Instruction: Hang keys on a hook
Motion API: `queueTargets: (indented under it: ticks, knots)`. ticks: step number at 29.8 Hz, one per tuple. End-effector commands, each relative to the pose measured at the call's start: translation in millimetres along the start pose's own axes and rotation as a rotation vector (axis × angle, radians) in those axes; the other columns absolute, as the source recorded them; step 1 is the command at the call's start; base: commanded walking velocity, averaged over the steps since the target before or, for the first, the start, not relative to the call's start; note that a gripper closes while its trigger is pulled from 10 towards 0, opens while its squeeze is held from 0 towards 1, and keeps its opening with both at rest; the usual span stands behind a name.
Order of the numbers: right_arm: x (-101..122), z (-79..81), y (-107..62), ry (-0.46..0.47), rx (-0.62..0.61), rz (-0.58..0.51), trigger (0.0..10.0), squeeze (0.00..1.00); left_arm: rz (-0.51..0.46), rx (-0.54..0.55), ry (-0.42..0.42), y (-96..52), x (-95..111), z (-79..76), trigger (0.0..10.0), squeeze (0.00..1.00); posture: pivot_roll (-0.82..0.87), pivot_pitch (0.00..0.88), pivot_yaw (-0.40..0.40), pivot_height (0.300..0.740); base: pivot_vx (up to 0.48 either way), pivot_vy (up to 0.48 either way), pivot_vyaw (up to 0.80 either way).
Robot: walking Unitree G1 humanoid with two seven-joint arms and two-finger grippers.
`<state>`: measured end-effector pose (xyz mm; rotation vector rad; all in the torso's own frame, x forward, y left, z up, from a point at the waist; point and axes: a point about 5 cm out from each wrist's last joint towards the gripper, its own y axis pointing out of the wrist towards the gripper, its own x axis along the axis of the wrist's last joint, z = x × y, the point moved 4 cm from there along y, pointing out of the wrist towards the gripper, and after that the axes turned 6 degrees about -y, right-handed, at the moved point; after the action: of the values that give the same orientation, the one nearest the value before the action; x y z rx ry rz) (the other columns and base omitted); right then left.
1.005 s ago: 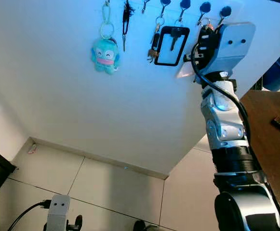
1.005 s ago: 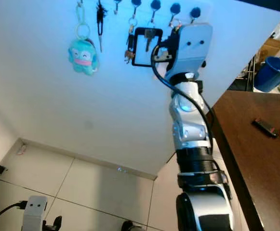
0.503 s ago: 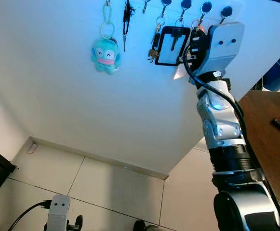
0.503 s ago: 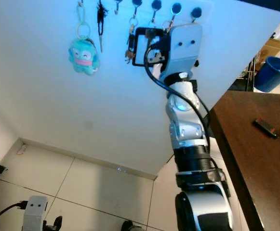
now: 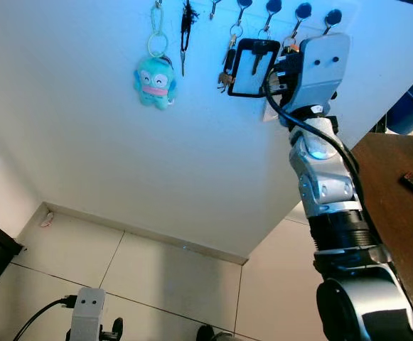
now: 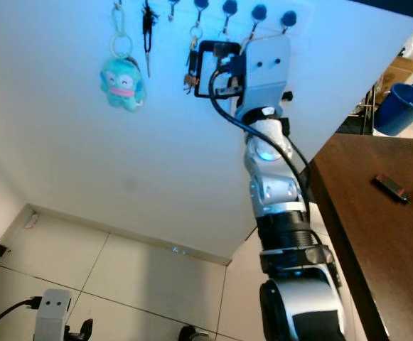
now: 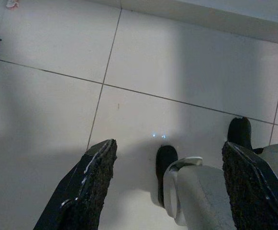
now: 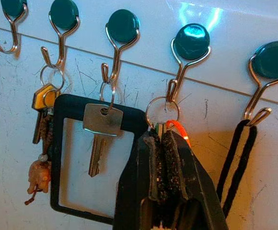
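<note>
right arm (image 5: pixel 327 177): silver jointed shell segments, black ribbed collar, glowing blue-white light | wrist housing (image 5: pixel 320 64): pale grey box, two dark screw holes | black cable (image 5: pixel 281 106) looping alongside | left gripper (image 7: pixel 165 191): two black, rough-textured fingers (image 7: pixel 88 187) | black rounded feet (image 7: pixel 201 191)

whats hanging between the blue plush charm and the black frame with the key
Black scissors-like item, then a key bunch with a small brown charm, seen in the eye and right wrist views.

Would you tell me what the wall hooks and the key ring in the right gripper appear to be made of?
The hooks look like bent, shiny metal wire under glossy teal caps, probably plastic. The key ring looks like thin polished metal, judging by its glint. The right gripper has its jaws closed on the keys.
</note>
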<state>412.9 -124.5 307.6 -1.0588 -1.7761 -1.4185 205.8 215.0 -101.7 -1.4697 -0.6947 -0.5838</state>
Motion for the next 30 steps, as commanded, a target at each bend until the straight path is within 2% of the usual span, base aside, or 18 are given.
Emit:
queueTargets:
  ticks: [1, 4, 6, 11, 17, 19, 21, 22, 23, 24, 25, 27, 28, 29, 30]
  knots:
    - [-13, 1.9, -5.2, 0.031, 0.006, 0.040, 10.0, 1.00, 0.037, -0.007, -0.006, -3.0, -12, -3.6, 10.0, 0.00, 0.15, 0.097, -0.047, 0.740, 0.000, 0.000, 0.00]
    - [-13, 2.4, -6.0, 0.049, 0.009, 0.036, 10.0, 1.00, 0.037, -0.006, -0.008, -3.0, -12, -3.4, 10.0, 0.00, 0.15, 0.097, -0.046, 0.740, 0.000, 0.000, 0.00]
    - [-20, 10.5, -10.8, 0.107, 0.046, 0.053, 10.0, 1.00, 0.038, -0.002, -0.010, -3.3, -12, -2.0, 10.0, 0.00, 0.15, 0.097, -0.042, 0.740, 0.000, 0.000, 0.00]
    - [-30, 17.0, -17.4, 0.148, 0.071, 0.080, 10.0, 1.00, 0.041, 0.002, -0.011, -3.6, -13, -0.8, 10.0, 0.00, 0.15, 0.097, -0.042, 0.740, 0.000, 0.000, 0.00]
    - [-46, 33.4, -36.5, 0.195, 0.134, 0.121, 10.0, 1.00, 0.060, 0.012, -0.018, -4.9, -17, 1.9, 10.0, 0.00, 0.14, 0.098, -0.036, 0.740, 0.000, 0.000, 0.00]
    - [-59, 45.9, -50.5, 0.212, 0.188, 0.162, 10.0, 1.00, 0.078, 0.022, -0.016, -5.9, -21, 3.1, 10.0, 0.00, 0.14, 0.098, -0.035, 0.740, 0.000, 0.000, 0.00]
    - [-59, 45.9, -50.5, 0.212, 0.188, 0.162, 10.0, 1.00, 0.078, 0.022, -0.016, -5.9, -21, 3.1, 10.0, 0.00, 0.14, 0.098, -0.035, 0.740, 0.000, 0.000, 0.00]
    - [-73, 54.6, -62.0, 0.230, 0.230, 0.217, 10.0, 1.00, 0.089, 0.028, -0.014, -6.5, -23, 4.0, 10.0, 0.00, 0.14, 0.099, -0.034, 0.740, 0.000, 0.000, 0.00]
    - [-73, 54.6, -62.0, 0.230, 0.230, 0.217, 10.0, 1.00, 0.089, 0.028, -0.014, -6.5, -23, 4.0, 10.0, 0.00, 0.14, 0.099, -0.034, 0.740, 0.000, 0.000, 0.00]
    - [-95, 68.4, -80.1, 0.252, 0.310, 0.312, 10.0, 0.00, 0.100, 0.036, -0.013, -7.3, -25, 5.5, 10.0, 0.00, 0.13, 0.099, -0.031, 0.740, 0.000, 0.000, 0.00]
    - [-95, 68.4, -80.1, 0.252, 0.310, 0.312, 10.0, 0.00, 0.100, 0.036, -0.013, -7.3, -25, 5.5, 10.0, 0.00, 0.13, 0.099, -0.031, 0.740, 0.000, 0.000, 0.00]
    - [-145, 99.0, -133.9, 0.273, 0.519, 0.542, 10.0, 0.00, 0.117, 0.048, -0.012, -8.8, -29, 8.5, 10.0, 0.00, 0.13, 0.098, -0.030, 0.740, 0.000, 0.000, 0.00]
    - [-145, 99.0, -133.9, 0.273, 0.519, 0.542, 10.0, 0.00, 0.117, 0.048, -0.012, -8.8, -29, 8.5, 10.0, 0.00, 0.13, 0.098, -0.030, 0.740, 0.000, 0.000, 0.00]
    - [-171, 106.9, -164.7, 0.251, 0.593, 0.663, 10.0, 0.00, 0.124, 0.055, -0.013, -9.5, -31, 10.0, 10.0, 0.00, 0.14, 0.096, -0.032, 0.740, 0.000, 0.000, 0.00]
    - [-171, 106.9, -164.7, 0.251, 0.593, 0.663, 10.0, 0.00, 0.124, 0.055, -0.013, -9.5, -31, 10.0, 10.0, 0.00, 0.14, 0.096, -0.032, 0.740, 0.000, 0.000, 0.00]
